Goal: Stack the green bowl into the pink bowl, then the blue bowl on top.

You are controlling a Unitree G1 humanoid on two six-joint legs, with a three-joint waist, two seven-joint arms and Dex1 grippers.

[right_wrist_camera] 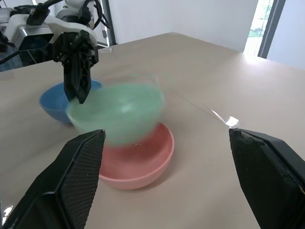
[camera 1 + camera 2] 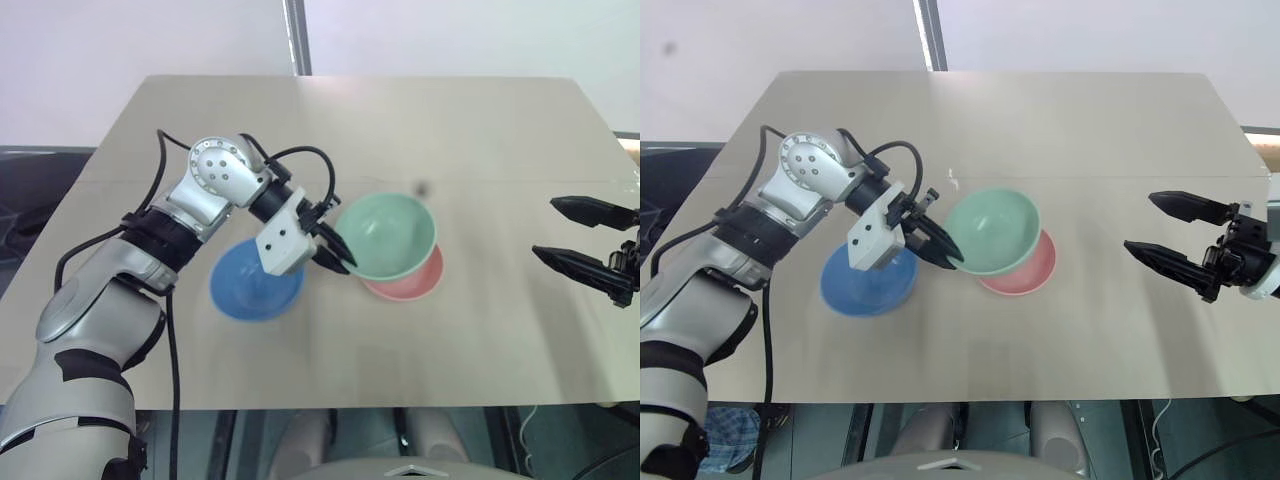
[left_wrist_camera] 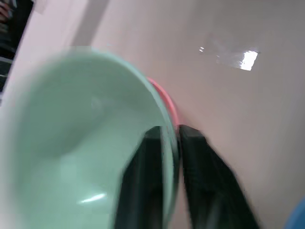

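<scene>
Left gripper (image 2: 342,262), jaws narrow astride the tilted green bowl (image 2: 388,235)'s rim, should level it over the pink bowl (image 2: 412,277) before letting go; right gripper (image 2: 1152,225) waits wide.

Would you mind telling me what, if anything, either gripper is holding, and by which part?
The left gripper has the green bowl by its rim, one finger inside and one outside, above the pink bowl. The right gripper holds nothing.

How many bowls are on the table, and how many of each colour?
Green bowl: 1
Pink bowl: 1
Blue bowl: 1
Total: 3 bowls
</scene>
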